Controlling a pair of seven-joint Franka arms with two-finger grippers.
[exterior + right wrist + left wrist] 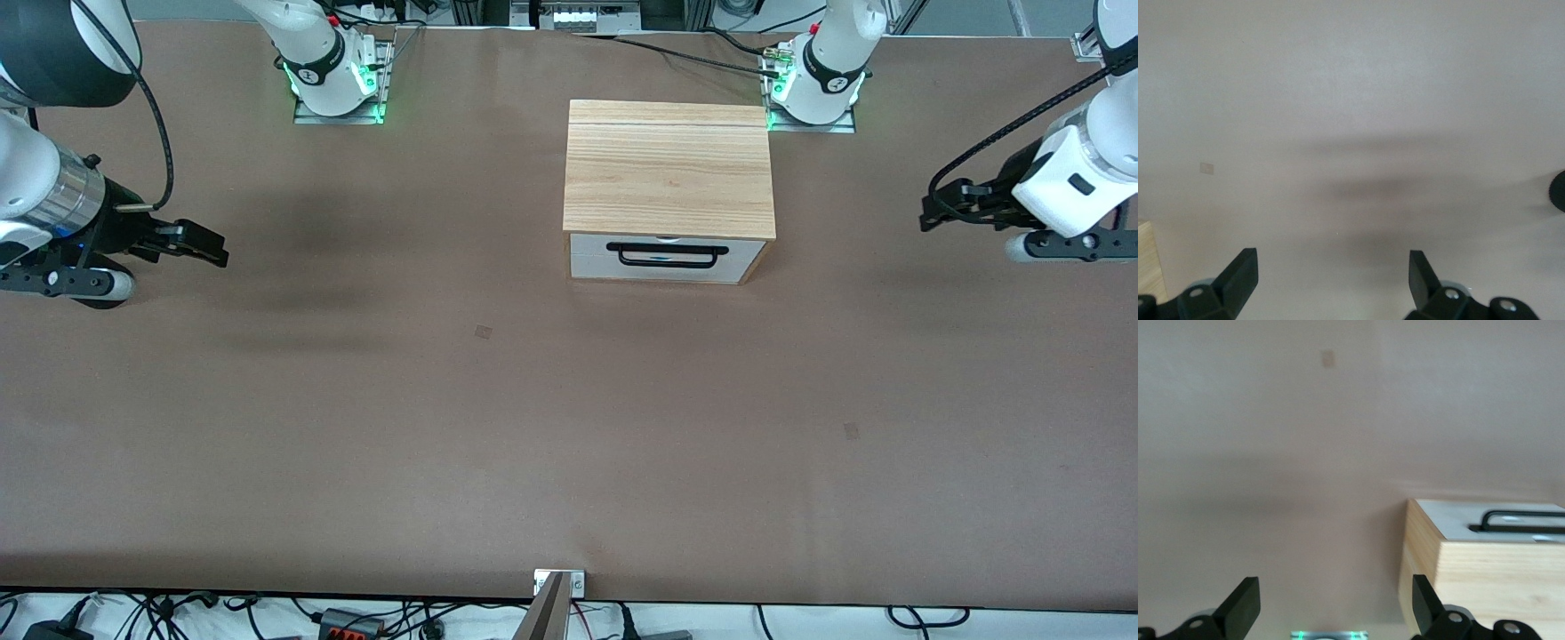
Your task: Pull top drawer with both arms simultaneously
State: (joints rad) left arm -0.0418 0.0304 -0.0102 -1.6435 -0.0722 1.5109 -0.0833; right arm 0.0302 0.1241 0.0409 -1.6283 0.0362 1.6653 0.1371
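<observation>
The top drawer (pixel 590 256) is shut in the light-wood cabinet (pixel 667 169) at mid-table; its white front with the black bar handle (pixel 665 256) faces the front camera. My left gripper (pixel 926 212) hangs open and empty above the table toward the left arm's end, well apart from the cabinet. In the left wrist view my left gripper (pixel 1336 607) is open, and the drawer front (pixel 1451 520) and handle (pixel 1525 519) show beside it. My right gripper (pixel 219 251) hangs open and empty toward the right arm's end. In the right wrist view it (pixel 1331 280) is open over bare table.
The brown table (pixel 498 427) holds only the cabinet and a black object near the right gripper. The arm bases (pixel 333 84) (pixel 813 93) stand along the table's edge farthest from the front camera, the left arm's beside the cabinet's corner. A cabinet corner (pixel 1146 260) shows in the right wrist view.
</observation>
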